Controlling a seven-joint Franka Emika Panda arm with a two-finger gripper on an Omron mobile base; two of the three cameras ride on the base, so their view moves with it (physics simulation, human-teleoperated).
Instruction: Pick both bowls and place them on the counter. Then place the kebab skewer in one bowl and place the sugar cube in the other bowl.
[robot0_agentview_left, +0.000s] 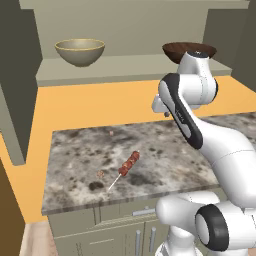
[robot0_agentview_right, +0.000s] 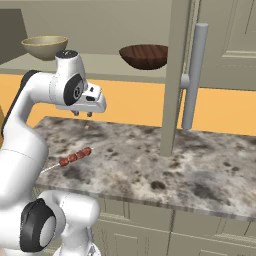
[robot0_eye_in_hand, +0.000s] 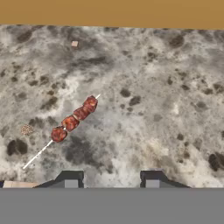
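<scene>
The deep beige-olive bowl (robot0_agentview_left: 80, 51) (robot0_agentview_right: 45, 46) and the shallow dark brown bowl (robot0_agentview_right: 144, 55) (robot0_agentview_left: 176, 50) both stand on the olive-grey shelf at the back, the brown one partly behind my arm in the left base view. On the speckled counter (robot0_agentview_left: 165, 165) (robot0_agentview_right: 200, 165) the kebab skewer (robot0_agentview_left: 128, 164) (robot0_agentview_right: 74, 157) (robot0_eye_in_hand: 73, 120) lies flat. The tiny sugar cube (robot0_eye_in_hand: 74, 43) (robot0_agentview_left: 111, 133) rests near the counter's far edge. My gripper (robot0_agentview_left: 161, 111) (robot0_agentview_right: 82, 114) (robot0_eye_in_hand: 111, 180) hangs open above the counter, pointing down, with nothing between its fingers.
An orange surface (robot0_agentview_left: 90, 107) runs between the shelf (robot0_agentview_left: 125, 70) and the counter. An open cabinet door (robot0_agentview_right: 174, 75) with a long grey handle (robot0_agentview_right: 194, 75) stands over the counter to the right of the gripper. Pale olive cabinet fronts (robot0_agentview_right: 150, 225) sit below the slab.
</scene>
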